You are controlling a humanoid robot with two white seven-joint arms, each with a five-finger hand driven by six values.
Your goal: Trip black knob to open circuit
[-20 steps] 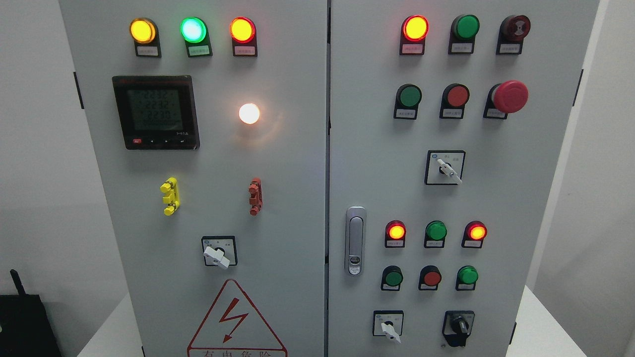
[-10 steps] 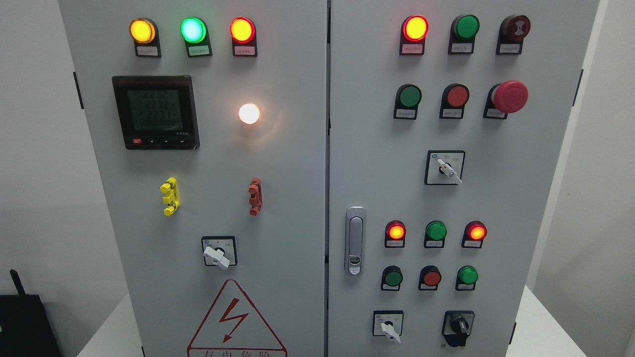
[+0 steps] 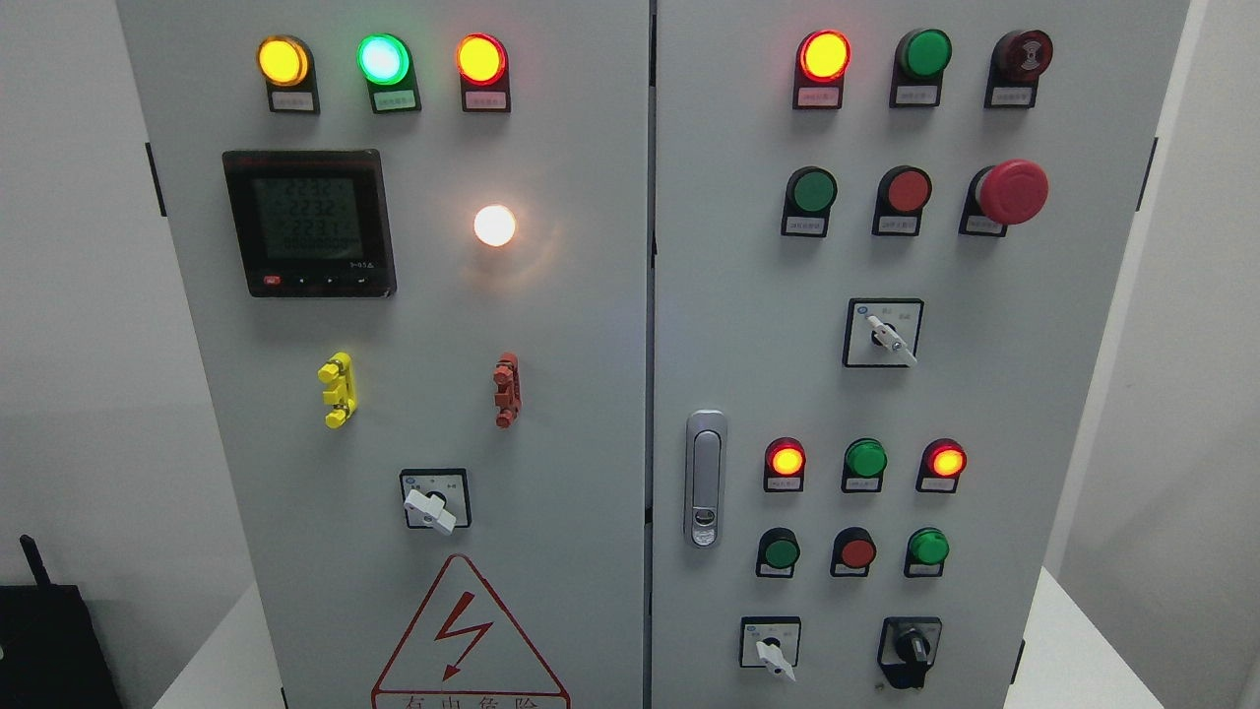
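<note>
A grey two-door control cabinet (image 3: 591, 325) fills the head view. The black knob (image 3: 913, 647) sits at the lower right of the right door, its handle standing close to upright. Beside it to the left is a white selector switch (image 3: 774, 654) with its handle pointing down-right. Neither of my hands nor arms shows anywhere in the frame.
Lit lamps run along the top, with a red mushroom button (image 3: 1012, 191) at the upper right and a silver door latch (image 3: 705, 478) near the middle seam. The left door carries a digital meter (image 3: 309, 223) and a white selector (image 3: 431, 508). A black device (image 3: 44, 640) stands at the lower left.
Only the digits on the meter flicker. Knobs, switches and lamps stand as before.
</note>
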